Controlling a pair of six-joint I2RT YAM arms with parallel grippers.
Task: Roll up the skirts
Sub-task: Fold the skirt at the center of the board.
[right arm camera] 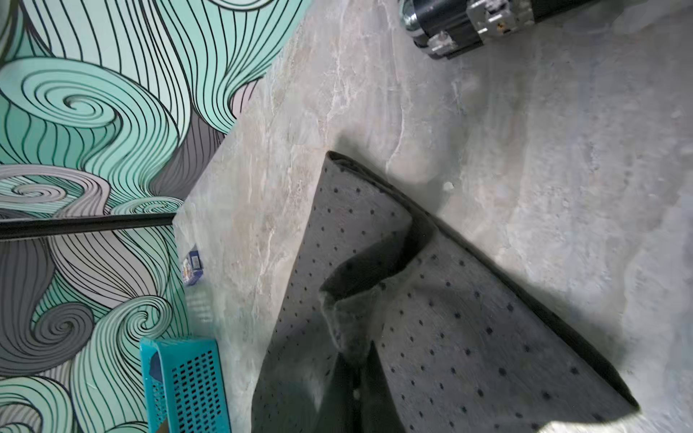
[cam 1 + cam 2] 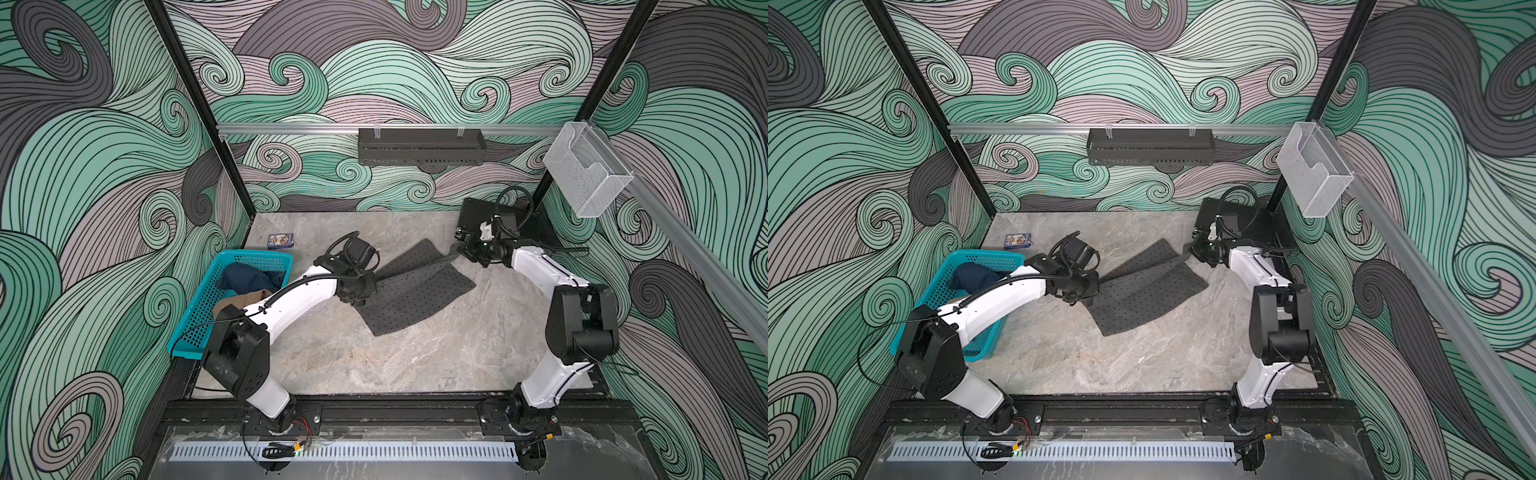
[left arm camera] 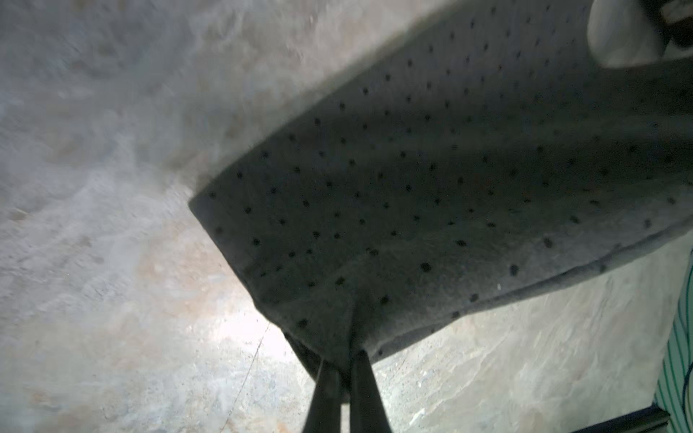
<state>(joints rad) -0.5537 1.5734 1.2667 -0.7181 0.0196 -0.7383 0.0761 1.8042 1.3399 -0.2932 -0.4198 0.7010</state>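
A dark grey skirt with small black dots lies spread across the middle of the table, with a fold along its length. My left gripper is shut on its far-left corner, which is raised a little off the table. My right gripper is shut on the far-right end, where the cloth bunches up into the fingers. A dark blue denim skirt and a tan-brown skirt lie in the teal basket, partly hidden by the left arm.
The teal perforated basket stands at the table's left edge. A small blue box lies behind it. A black hard case sits in the back right corner behind the right gripper. A black shelf hangs on the back wall.
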